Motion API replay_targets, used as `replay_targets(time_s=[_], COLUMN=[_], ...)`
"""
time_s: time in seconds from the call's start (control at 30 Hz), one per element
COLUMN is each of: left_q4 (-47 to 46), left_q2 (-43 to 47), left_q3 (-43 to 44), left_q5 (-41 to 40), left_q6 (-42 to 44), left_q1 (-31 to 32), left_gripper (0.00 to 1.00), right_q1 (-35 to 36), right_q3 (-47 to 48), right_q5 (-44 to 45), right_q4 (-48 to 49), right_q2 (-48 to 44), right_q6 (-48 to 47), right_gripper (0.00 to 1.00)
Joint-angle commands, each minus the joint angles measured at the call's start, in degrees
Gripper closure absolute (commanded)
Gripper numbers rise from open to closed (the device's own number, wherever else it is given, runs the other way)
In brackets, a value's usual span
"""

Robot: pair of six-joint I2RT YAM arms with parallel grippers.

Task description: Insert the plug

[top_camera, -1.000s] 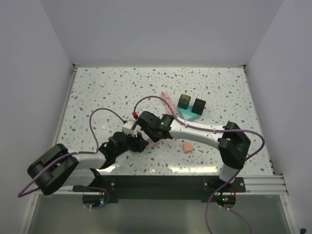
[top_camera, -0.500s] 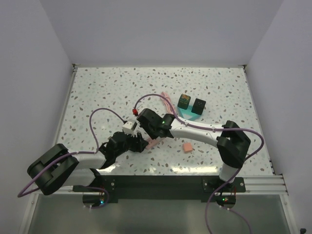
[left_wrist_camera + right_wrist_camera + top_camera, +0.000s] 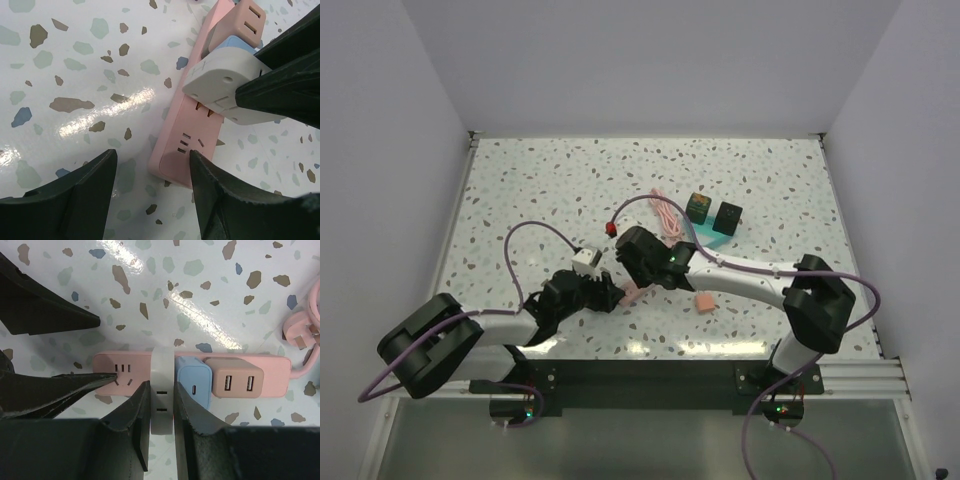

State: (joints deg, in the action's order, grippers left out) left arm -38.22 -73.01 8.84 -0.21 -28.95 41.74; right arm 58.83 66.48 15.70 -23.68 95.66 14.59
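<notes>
The off-white plug (image 3: 161, 405) sits across the pink power strip (image 3: 125, 371), right beside a blue adapter (image 3: 192, 385). My right gripper (image 3: 161, 386) is shut on the plug, one finger on each side. In the left wrist view the plug (image 3: 217, 82) looks slightly tilted over the strip (image 3: 180, 150). My left gripper (image 3: 152, 156) is open at the strip's free end, one fingertip resting on the strip and the other standing off on the table. In the top view both grippers, the left (image 3: 607, 293) and the right (image 3: 628, 272), meet over the strip (image 3: 631, 294), and the plug is hidden there.
A pink-orange USB adapter (image 3: 235, 382) is plugged in beside the blue one. The strip's pink cable (image 3: 665, 212) runs to the back. Two dark cubes (image 3: 712, 212) stand on a teal base (image 3: 705, 236). A small pink-orange block (image 3: 702, 302) lies to the right.
The right arm's wrist and elbow have swung to the right, still over the strip. The left arm has stayed in place.
</notes>
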Motion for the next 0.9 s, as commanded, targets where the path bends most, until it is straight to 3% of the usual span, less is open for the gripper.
replay_targets(time_s=[0.0, 0.87], left_q4=[2.1, 2.3], left_q2=[-2.1, -4.9], left_q3=[0.7, 2.1], left_q5=[-0.1, 1.7], left_q6=[1.9, 2.3], left_q1=[0.4, 0.3], left_gripper=[0.36, 0.39], right_q1=[-0.6, -0.8], right_q3=[-5.8, -14.0], right_q5=[-3.4, -8.8], right_q4=[-5.0, 2.8], right_q2=[-0.3, 2.0], right_q6=[3.3, 7.6], right_gripper=[1.0, 1.0])
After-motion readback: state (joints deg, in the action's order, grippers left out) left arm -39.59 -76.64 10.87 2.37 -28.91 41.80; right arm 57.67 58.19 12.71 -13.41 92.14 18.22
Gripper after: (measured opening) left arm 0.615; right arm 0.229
